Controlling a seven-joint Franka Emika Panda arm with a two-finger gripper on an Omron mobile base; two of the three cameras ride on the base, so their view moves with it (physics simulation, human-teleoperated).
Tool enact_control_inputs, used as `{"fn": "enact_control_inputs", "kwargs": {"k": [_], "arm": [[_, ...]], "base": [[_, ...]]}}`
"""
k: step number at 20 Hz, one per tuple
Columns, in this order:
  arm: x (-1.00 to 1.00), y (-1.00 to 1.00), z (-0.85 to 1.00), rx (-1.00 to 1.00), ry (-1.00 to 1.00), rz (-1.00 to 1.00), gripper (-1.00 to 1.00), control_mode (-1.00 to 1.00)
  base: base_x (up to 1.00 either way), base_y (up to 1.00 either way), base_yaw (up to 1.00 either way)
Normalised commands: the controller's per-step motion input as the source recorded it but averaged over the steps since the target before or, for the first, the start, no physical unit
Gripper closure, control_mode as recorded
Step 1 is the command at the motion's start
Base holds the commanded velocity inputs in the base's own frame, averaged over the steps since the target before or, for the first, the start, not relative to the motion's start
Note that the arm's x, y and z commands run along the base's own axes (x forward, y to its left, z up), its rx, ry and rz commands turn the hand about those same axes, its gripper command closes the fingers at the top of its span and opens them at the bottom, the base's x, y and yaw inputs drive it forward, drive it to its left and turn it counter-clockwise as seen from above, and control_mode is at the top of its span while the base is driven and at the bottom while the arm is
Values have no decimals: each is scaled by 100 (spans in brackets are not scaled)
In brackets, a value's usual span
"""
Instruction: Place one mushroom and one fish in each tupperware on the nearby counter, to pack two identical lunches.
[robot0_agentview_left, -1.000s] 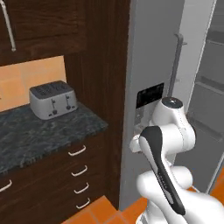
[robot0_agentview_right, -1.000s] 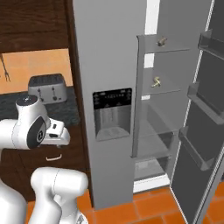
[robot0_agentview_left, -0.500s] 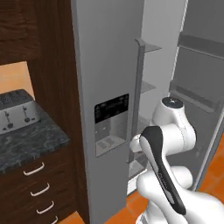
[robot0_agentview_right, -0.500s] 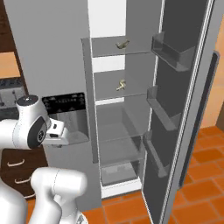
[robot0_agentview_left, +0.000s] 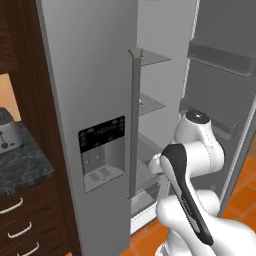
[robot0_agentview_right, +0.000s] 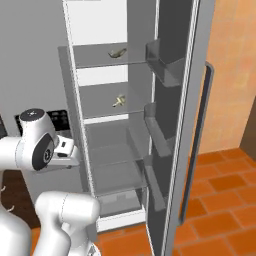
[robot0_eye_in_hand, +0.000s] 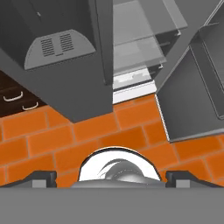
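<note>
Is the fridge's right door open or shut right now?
Open: the right door stands swung out, its bins facing the shelves, where two small items lie.

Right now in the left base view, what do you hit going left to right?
Toaster → counter → dispenser panel on the closed fridge door → that door's vertical handle → fridge shelves → open fridge door with its bins.
</note>
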Motion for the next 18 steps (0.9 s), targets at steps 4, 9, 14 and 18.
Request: {"fn": "enact_control_inputs", "kwargs": {"k": [4, 9, 14, 18], "arm": [[0, 0, 0, 0, 0, 0, -100, 100], [0, 0, 0, 0, 0, 0, -100, 100], [0, 0, 0, 0, 0, 0, -100, 100], [0, 0, 0, 0, 0, 0, -100, 100]], "base": [[58, -29, 17], [63, -21, 21], [51, -32, 22], [50, -20, 25]]}}
